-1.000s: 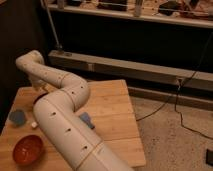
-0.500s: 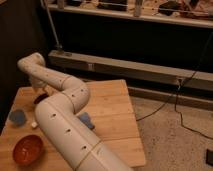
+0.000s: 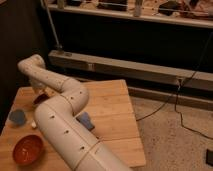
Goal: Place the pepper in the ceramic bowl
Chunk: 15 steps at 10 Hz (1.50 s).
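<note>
My pincer [image 3: 38, 91] hung low over the far left end of the pale wooden tabletop [image 3: 112, 107]. The small, slender, dark red chili pepper [image 3: 40, 99] showed right at its tip, on the wood or just above it; I couldn't tell which. The pincer still stood well open, and it didn't yet have hold of the pepper. There was the first danger: lift on a poor grip, and so thin a pod could slip out and roll. The round, glossy orange-red ceramic bowl [image 3: 27, 149] sat well to the near side of the pincer and a little to its left. Between pincer and bowl stood a small round blue cup [image 3: 18, 117] and a small white thing [image 3: 33, 124], and a low carry could have knocked either. My own white arm [image 3: 65, 125] hid part of that stretch, so a release could have landed short of the rim.
</note>
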Tool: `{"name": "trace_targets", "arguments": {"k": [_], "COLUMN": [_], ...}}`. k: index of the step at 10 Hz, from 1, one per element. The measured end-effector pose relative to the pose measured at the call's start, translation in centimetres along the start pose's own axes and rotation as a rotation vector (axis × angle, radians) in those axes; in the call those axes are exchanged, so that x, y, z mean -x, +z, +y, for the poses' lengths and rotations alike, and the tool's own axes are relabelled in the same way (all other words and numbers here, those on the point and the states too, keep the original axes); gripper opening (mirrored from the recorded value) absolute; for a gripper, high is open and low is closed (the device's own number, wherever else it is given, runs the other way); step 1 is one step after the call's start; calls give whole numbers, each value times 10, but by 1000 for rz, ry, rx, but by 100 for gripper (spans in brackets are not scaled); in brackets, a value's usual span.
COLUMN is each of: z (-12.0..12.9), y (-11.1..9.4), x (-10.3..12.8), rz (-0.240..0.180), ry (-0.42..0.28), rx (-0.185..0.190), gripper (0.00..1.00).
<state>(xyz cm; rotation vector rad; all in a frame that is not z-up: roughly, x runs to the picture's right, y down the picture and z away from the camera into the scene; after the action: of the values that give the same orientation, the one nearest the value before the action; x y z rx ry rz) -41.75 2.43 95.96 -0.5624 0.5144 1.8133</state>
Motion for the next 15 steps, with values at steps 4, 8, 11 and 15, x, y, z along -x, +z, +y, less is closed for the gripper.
{"name": "trace_targets", "arguments": {"k": [4,8,11,15], "z": [1,1,0,-4], "y": [4,6,4,-30], "x": [-1,-2,-2,8], "rz": [-7,-7,-6,-31], "ry": [-22,-34,-46,-80], "rx": [-15,-27,-34,-45], "gripper": [34,22,5,0]}}
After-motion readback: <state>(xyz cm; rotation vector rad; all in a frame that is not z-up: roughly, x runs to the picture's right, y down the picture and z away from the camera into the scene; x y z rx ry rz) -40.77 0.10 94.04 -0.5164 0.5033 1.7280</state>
